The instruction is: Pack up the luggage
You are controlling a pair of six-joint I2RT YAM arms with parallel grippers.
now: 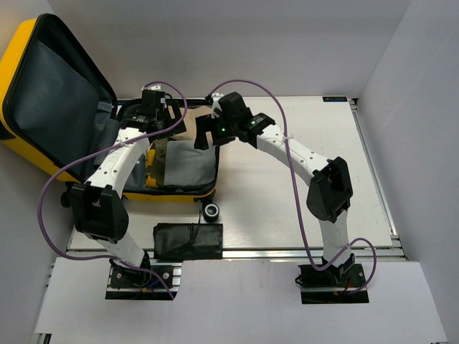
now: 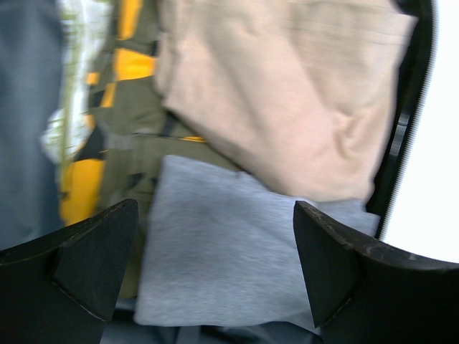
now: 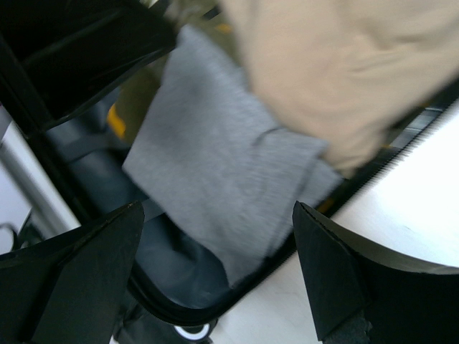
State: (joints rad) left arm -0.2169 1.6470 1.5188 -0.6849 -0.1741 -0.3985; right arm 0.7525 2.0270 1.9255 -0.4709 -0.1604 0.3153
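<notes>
My left end effector [image 2: 215,244] and right end effector [image 3: 215,244] gape empty; beige cloth [image 2: 287,93] piled by the suitcase [image 1: 57,100] rim may snag the zip.

A flat black pouch [image 1: 188,241] lies on the white table [image 1: 287,186]. Just behind the pouch sits a small round object [image 1: 211,211]. Farther behind it lies a grey cloth [image 2: 215,244], partly under a beige cloth [image 2: 287,93].

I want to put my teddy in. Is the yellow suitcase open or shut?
Open. The suitcase has its lid tipped back, grey lining showing, and a grey cloth and a beige cloth lie inside.
</notes>
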